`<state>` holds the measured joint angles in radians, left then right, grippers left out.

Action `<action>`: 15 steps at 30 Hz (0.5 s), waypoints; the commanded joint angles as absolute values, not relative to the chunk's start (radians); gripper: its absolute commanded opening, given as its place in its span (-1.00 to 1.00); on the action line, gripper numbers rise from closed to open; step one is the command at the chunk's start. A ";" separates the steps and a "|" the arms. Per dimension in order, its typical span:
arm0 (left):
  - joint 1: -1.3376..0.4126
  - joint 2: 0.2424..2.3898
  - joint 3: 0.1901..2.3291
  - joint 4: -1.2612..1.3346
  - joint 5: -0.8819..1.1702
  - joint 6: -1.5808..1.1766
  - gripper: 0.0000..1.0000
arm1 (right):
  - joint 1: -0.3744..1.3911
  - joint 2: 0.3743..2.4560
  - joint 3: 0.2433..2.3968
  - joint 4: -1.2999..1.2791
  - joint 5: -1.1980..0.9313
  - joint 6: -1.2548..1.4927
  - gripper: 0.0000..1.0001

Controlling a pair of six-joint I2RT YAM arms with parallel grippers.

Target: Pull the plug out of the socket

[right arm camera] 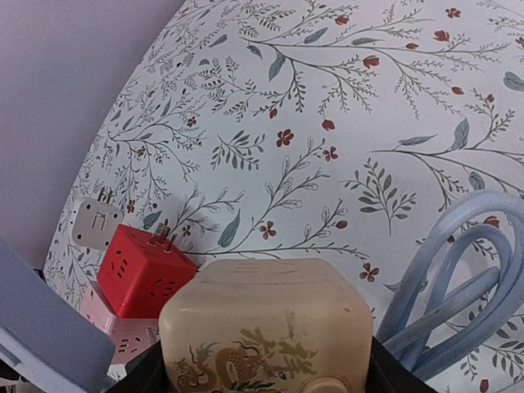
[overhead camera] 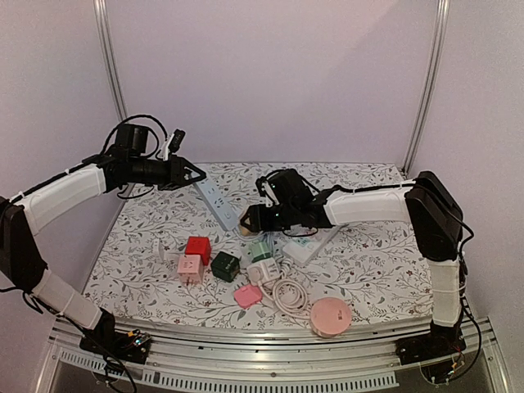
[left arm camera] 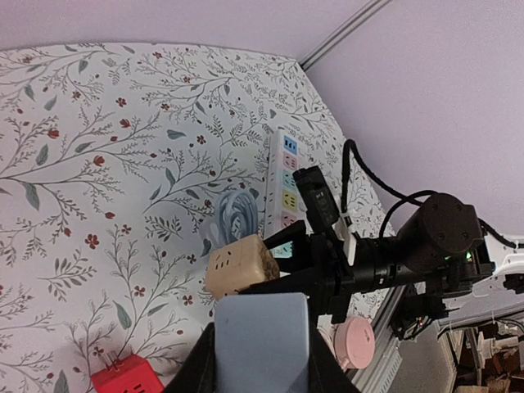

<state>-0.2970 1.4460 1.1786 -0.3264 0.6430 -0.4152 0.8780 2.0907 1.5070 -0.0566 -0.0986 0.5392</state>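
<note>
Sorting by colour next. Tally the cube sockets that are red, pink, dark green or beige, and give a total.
Red cube: 1
Pink cube: 1
Dark green cube: 1
Beige cube: 1
Total: 4

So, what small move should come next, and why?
Probably the right hand should set the beige cube plug down and let go, while the left hand holds the strip steady. Both hands grip their parts, the strip is lifted off the table, and the cube appears clear of its free end.
</note>
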 commanded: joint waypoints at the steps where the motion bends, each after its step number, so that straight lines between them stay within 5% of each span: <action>1: -0.287 1.419 1.175 -0.273 0.683 -0.425 -0.93 | 0.884 2.145 1.589 -0.076 -0.167 0.551 -0.09; 15: -0.286 1.427 1.173 -0.275 0.676 -0.429 -0.93 | 0.893 2.255 1.710 -0.225 -0.180 0.530 0.28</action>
